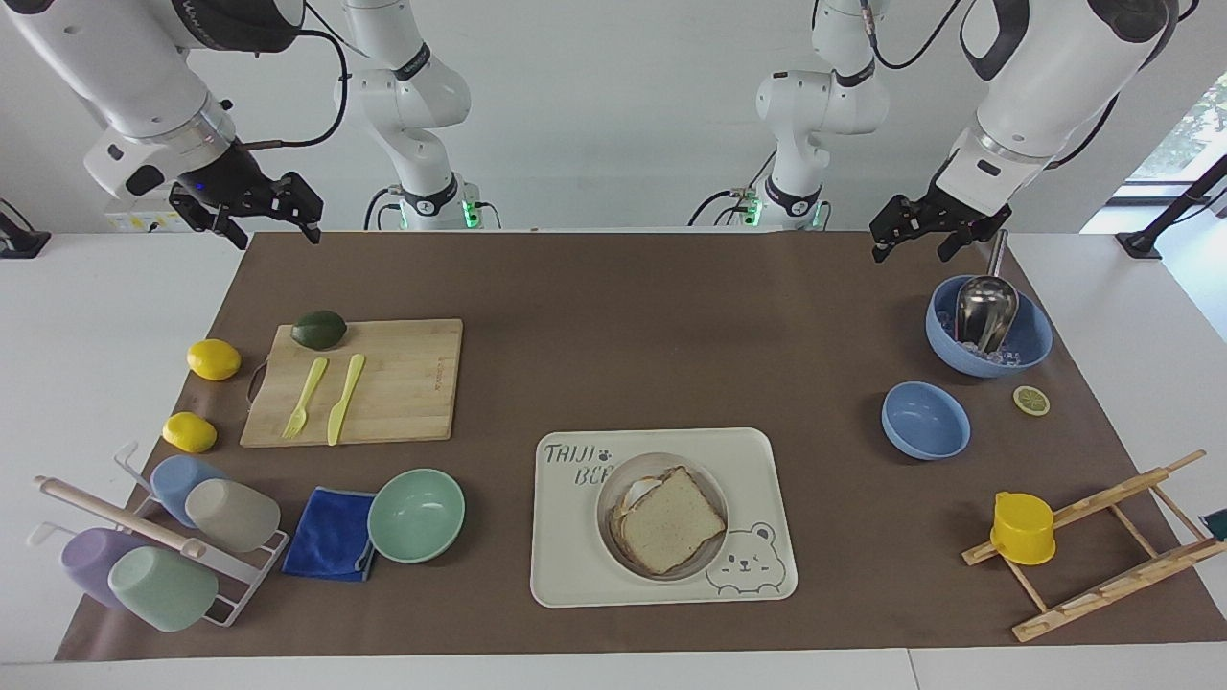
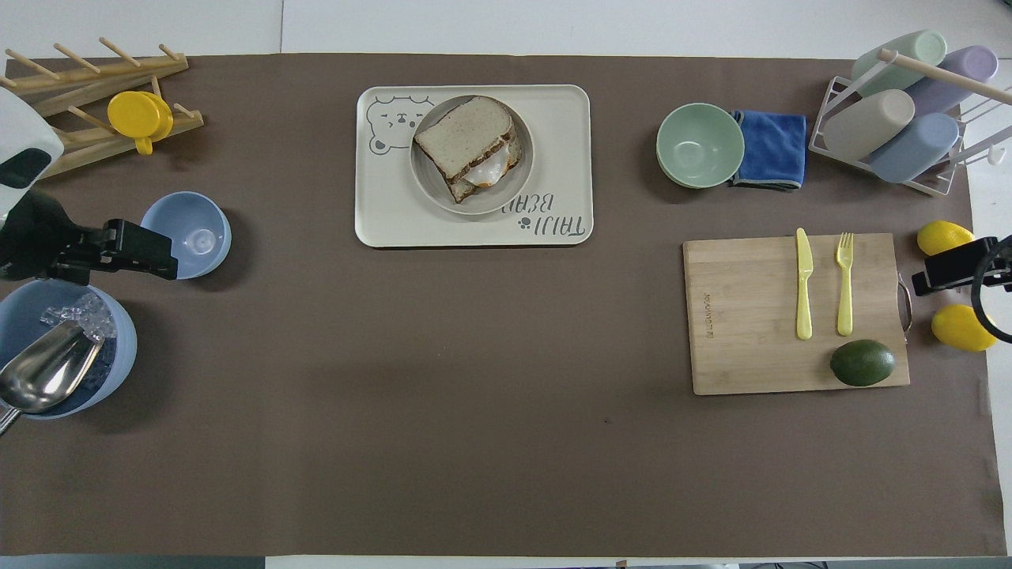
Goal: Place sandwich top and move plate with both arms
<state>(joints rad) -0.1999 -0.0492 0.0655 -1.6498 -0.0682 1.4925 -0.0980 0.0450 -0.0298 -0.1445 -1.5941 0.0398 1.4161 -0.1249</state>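
The cream tray [image 1: 575,565] sits on the brown mat, and the plate [image 1: 608,502] rests on it. The sandwich top [image 1: 671,518] lies on the egg toast in the plate. The left gripper [image 1: 922,230] hangs open and empty over the mat beside the big blue bowl [image 1: 1030,353], and the right gripper [image 1: 268,215] waits open and empty over the mat's edge by the lemons at the right arm's end.

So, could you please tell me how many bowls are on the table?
3: a mint green bowl beside the blue cloth, a small blue bowl empty, and a larger blue bowl holding ice and a metal scoop.
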